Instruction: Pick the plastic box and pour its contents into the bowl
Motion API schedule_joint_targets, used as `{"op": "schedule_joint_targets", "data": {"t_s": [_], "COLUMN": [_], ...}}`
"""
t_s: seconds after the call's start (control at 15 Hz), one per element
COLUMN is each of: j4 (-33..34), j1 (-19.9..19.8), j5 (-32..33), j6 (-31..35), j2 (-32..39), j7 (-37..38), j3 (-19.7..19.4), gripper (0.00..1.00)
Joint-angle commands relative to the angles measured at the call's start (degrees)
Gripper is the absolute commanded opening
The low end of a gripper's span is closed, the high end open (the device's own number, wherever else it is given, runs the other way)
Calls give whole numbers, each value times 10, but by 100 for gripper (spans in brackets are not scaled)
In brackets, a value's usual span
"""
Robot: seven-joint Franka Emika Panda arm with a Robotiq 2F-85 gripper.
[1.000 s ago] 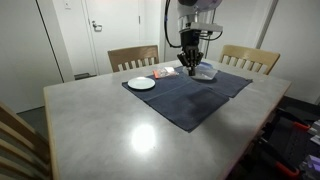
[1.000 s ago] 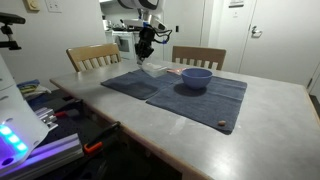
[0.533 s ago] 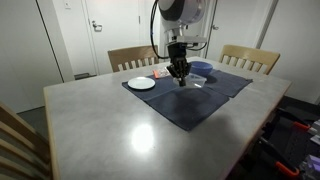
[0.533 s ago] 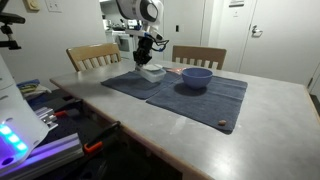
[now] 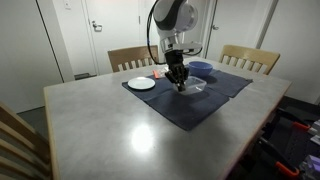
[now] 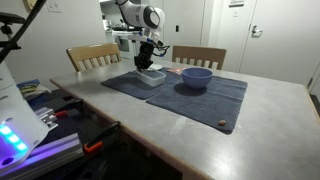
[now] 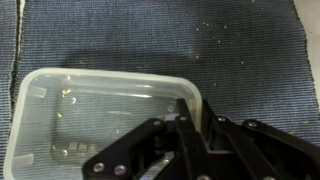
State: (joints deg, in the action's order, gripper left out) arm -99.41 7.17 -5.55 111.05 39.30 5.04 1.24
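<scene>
Grey table [image 5: 100, 125], dark blue mat [image 5: 192, 106], wooden chairs [image 5: 132, 58], white door [image 5: 110, 25], pincer [image 7: 197, 119] pinching plastic box [image 7: 100, 105] rim

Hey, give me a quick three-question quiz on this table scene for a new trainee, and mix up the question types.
1. True or false: the plastic box stands on the dark mat.
2. Which lies closest to the pincer? A) the bowl B) the plastic box C) the white plate
3. What colour is the bowl?
Key: 1 true; 2 B; 3 blue.
</scene>
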Motion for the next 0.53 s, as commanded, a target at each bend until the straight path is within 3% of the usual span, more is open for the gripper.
{"op": "schedule_joint_targets", "data": {"t_s": [0.0,0.47], "j4": [14,-1], "j1": [4,17], "j5": [22,46], "j6": [-26,-36], "j2": [-3,-51], "j7": [19,38], "j3": [1,0], "gripper": [48,96]}}
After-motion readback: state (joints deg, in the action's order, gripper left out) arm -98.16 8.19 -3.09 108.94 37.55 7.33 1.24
